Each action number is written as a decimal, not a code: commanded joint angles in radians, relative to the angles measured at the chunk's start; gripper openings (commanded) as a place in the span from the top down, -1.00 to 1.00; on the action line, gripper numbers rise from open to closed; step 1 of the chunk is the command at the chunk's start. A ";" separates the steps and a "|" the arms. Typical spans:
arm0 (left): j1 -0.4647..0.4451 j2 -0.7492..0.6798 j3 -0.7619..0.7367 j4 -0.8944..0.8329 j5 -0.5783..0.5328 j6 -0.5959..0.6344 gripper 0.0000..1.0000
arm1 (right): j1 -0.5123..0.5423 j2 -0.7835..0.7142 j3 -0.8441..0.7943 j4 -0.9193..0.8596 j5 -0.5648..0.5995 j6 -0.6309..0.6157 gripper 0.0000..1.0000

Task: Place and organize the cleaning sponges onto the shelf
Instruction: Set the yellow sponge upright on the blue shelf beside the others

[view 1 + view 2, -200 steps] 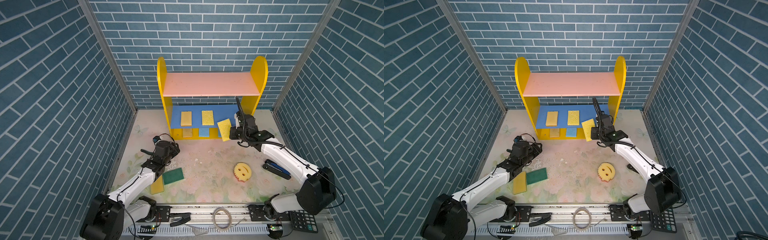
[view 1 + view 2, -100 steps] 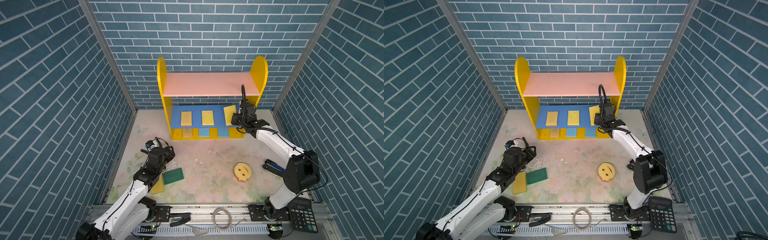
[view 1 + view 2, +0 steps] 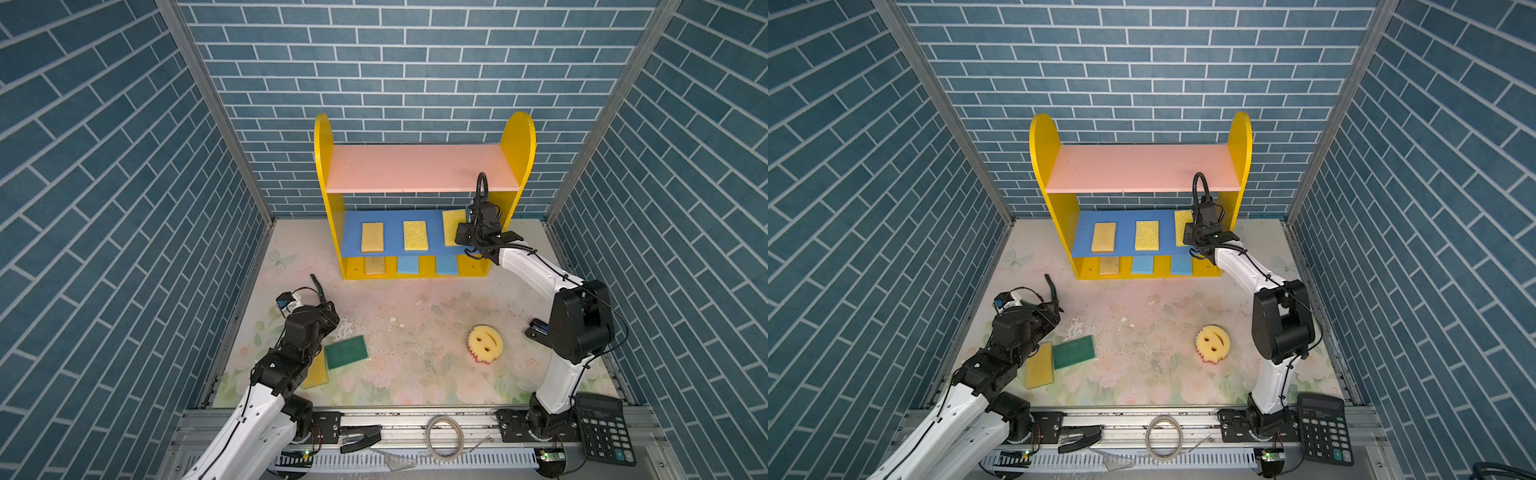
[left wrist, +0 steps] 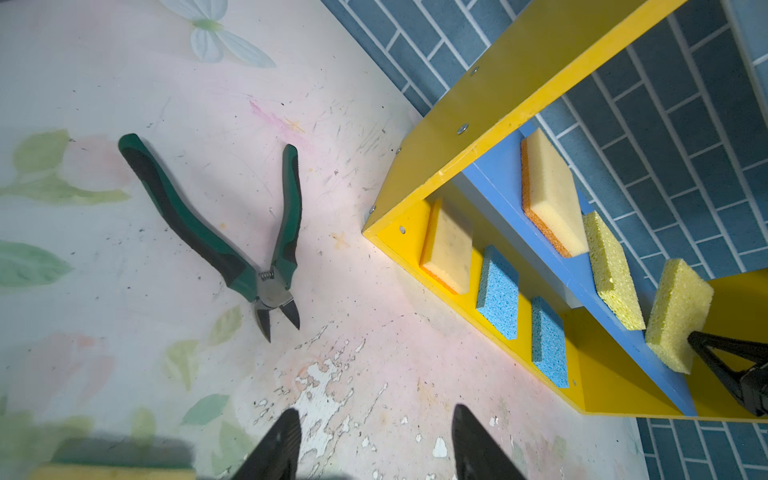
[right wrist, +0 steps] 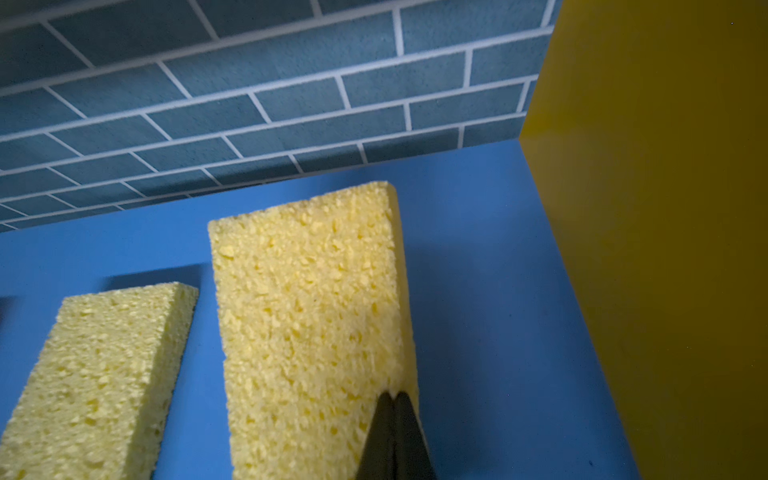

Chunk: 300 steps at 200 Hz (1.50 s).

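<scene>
The shelf (image 3: 419, 168) (image 3: 1142, 166) stands at the back wall. My right gripper (image 5: 392, 399) (image 3: 467, 237) is shut on a corner of a yellow sponge (image 5: 307, 311) (image 3: 453, 226) (image 4: 677, 307), held tilted over the right end of the blue board (image 5: 478, 291). A tan sponge (image 3: 372, 237) and a yellow sponge (image 3: 415, 235) lie on that board. One tan (image 3: 375, 266) and two light blue sponges (image 3: 407, 264) sit on the base. My left gripper (image 4: 374, 419) (image 3: 328, 309) hangs open and empty over the floor, by a green-topped sponge (image 3: 346, 352) and a yellow one (image 3: 1039, 365). The smiley sponge (image 3: 485, 343) lies right of centre.
Green-handled pliers (image 4: 232, 232) (image 3: 318, 284) lie on the floor left of the shelf. A black calculator (image 3: 602, 428) sits at the front right corner and a cable ring (image 3: 444, 436) on the front rail. Brick-pattern walls close in three sides.
My right gripper has carried the yellow sponge from in front of the shelf up over the right end of the blue board. The left arm has drawn back a little toward the front.
</scene>
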 commanded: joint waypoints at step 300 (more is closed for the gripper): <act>-0.004 0.023 -0.017 -0.052 -0.011 -0.002 -0.18 | -0.018 -0.015 0.019 -0.139 -0.015 -0.054 1.00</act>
